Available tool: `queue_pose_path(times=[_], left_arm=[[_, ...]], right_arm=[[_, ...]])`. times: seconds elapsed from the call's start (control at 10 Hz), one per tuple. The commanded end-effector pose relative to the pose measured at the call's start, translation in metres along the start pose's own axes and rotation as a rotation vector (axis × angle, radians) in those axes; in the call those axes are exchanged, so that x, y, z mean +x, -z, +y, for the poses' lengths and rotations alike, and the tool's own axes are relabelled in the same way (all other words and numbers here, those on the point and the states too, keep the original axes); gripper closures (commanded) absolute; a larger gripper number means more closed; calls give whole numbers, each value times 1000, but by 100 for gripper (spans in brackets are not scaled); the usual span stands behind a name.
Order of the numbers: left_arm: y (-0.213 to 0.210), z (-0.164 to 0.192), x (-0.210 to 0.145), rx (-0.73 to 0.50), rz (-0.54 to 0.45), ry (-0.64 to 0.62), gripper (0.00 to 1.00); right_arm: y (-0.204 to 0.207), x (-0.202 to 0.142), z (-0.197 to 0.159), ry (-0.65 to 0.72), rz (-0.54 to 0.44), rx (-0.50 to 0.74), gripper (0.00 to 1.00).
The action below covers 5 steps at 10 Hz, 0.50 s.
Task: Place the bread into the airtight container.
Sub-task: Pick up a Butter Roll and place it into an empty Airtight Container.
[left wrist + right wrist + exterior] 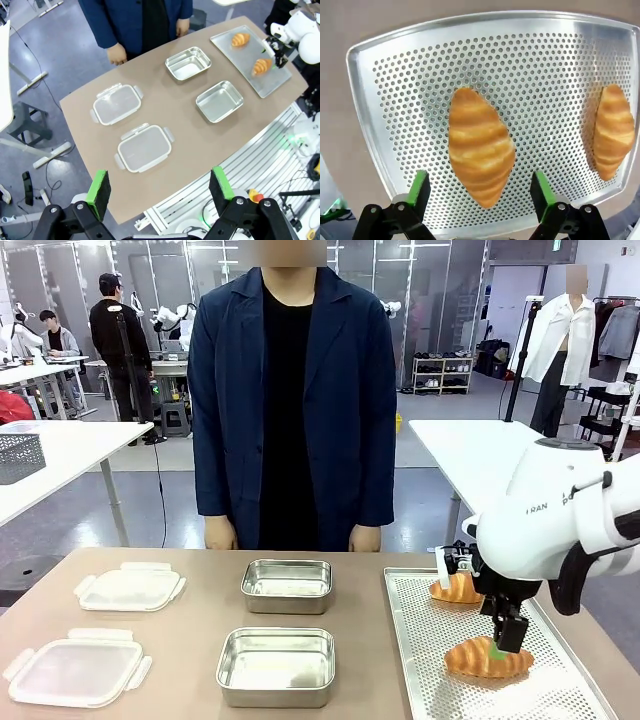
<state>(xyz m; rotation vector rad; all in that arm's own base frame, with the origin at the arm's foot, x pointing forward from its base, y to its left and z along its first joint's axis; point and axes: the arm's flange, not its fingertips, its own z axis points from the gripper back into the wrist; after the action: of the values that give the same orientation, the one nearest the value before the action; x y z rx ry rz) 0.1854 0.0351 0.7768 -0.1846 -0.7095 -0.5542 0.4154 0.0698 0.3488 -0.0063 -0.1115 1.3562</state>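
Observation:
Two croissants lie on a perforated metal tray. Over the near croissant my right gripper hangs open, one green pad on each side of it, with a gap to the bread. The far croissant rests toward the tray's back. Two open steel containers stand mid-table, the near container and the far container. My left gripper is open, high above the table's near-left edge, holding nothing.
Two clear plastic lids with clips lie at the table's left, a far lid and a near lid. A person in a dark blue jacket stands at the far side, hands hanging at the table edge.

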Motion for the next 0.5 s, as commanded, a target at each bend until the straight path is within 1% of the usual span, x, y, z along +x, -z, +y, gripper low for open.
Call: queue_pose_path(times=[0.0,0.1,0.4], left_arm=[[0,-1,2,-9,-2,16,0],[0,-1,2,-9,-2,16,0],[0,-1,2,-9,-2,16,0]], right_arm=[[14,-4,-5,19,9,-36,0],[20,-6,-8,7,4,-19,0],[37,-8,-15,34,8,-6,0]])
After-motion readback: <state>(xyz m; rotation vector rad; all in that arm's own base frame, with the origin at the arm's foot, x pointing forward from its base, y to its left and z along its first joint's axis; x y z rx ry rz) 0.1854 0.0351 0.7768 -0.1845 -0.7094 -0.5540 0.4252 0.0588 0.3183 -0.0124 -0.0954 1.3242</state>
